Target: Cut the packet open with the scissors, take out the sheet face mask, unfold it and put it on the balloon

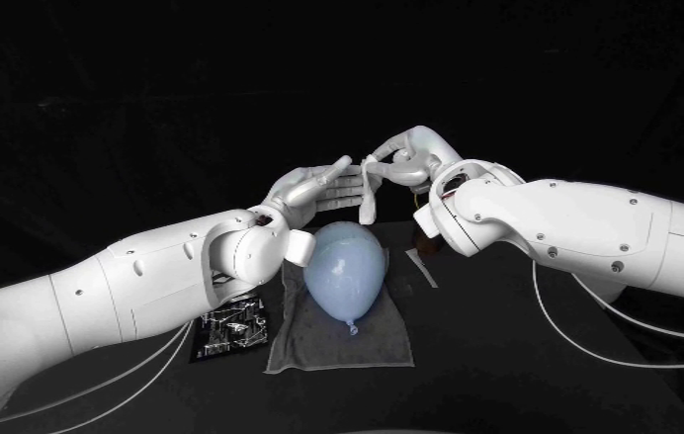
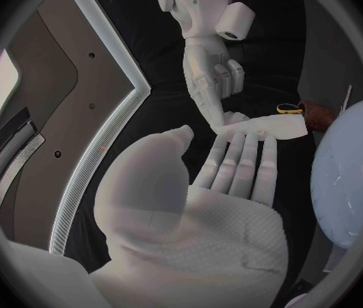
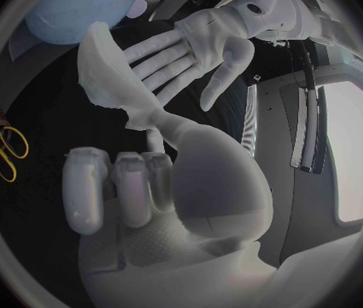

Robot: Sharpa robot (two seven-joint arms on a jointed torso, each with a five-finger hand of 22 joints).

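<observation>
1. The right hand (image 1: 410, 157) pinches the folded sheet mask (image 1: 370, 197), which dangles above the pale blue balloon (image 1: 347, 268).
2. The left hand (image 1: 321, 189) is held flat, fingers apart and gripping nothing, above the balloon beside the mask.
3. The balloon lies on a grey towel (image 1: 378, 345), with the dark packet (image 1: 232, 327) beside it and the yellow-handled scissors (image 3: 6, 154) nearby.

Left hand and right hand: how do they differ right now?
The left hand is flat with fingers stretched out; the right hand has its fingers curled. The right hand pinches the folded sheet mask, which hangs down; the left hand holds nothing, its fingertips close to the mask. Both are raised above the balloon.
</observation>
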